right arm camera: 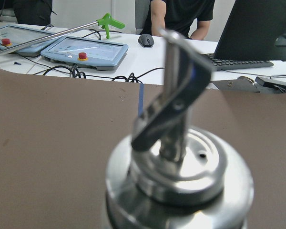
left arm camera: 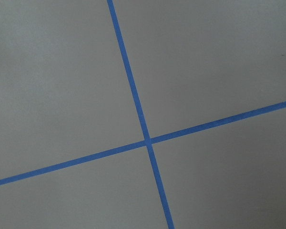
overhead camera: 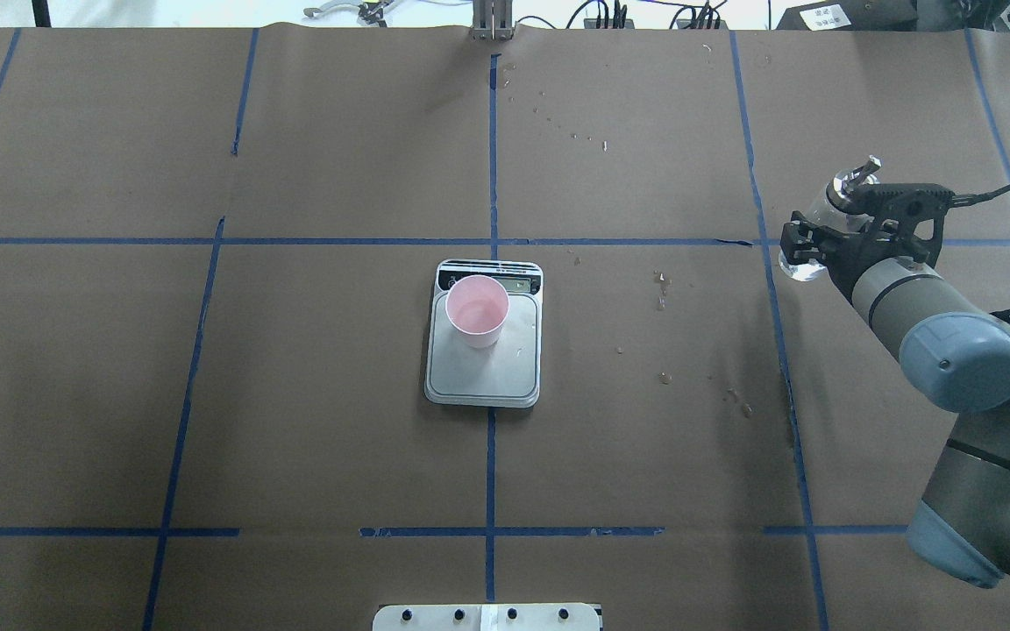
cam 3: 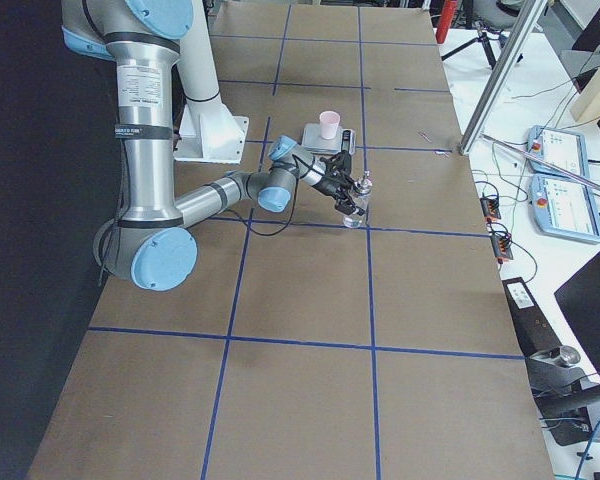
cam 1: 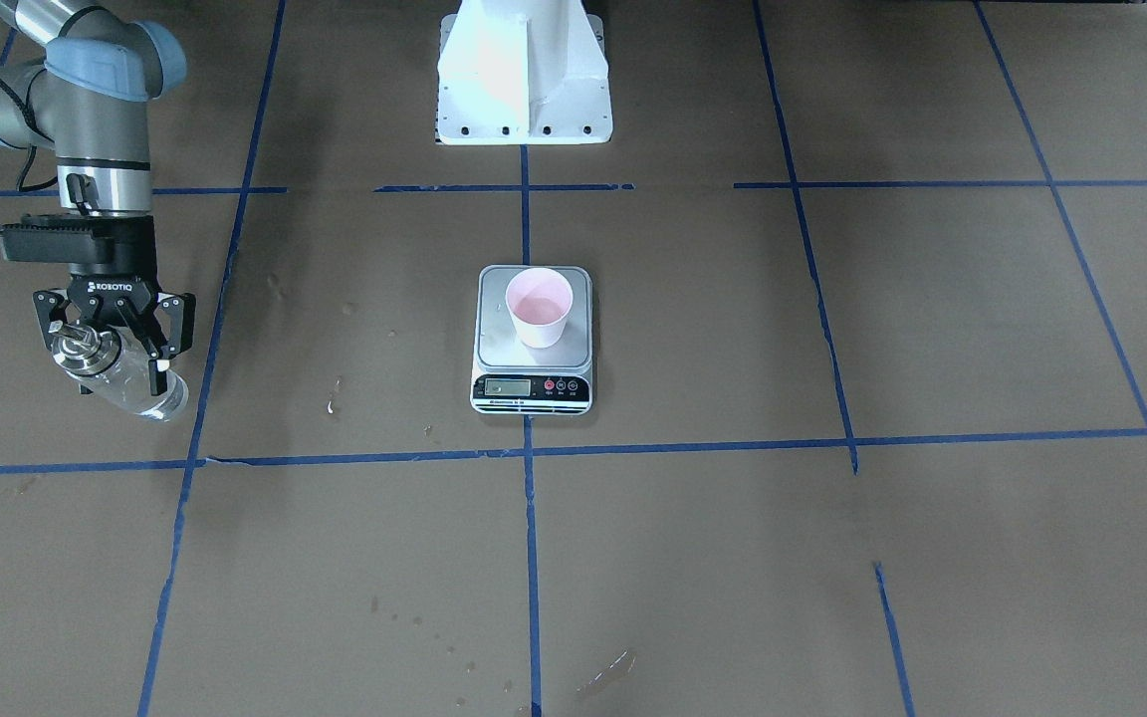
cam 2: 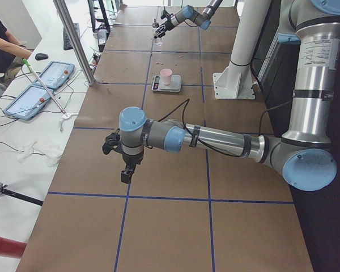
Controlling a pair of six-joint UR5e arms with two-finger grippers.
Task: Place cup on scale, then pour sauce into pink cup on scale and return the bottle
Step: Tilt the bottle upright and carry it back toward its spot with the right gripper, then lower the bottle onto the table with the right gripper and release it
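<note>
The right gripper point(cam 1: 125, 373) is clamped around the bottle point(cam 1: 150, 396), which leans with its metal spout point(right arm camera: 181, 90) uppermost, well apart from the scale point(cam 1: 575, 344); it seems lifted off the table point(cam 1: 832, 558), though the angles leave that unsure; the cup point(cam 1: 539, 307) stands upright on the scale's platform; the left gripper point(cam 2: 126, 173) hangs near a crossing of blue tape point(left arm camera: 148, 140); whether its fingers are parted I cannot tell.

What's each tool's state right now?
Left tool: cannot be told, seen only from the side.
Right tool: closed on the bottle.
</note>
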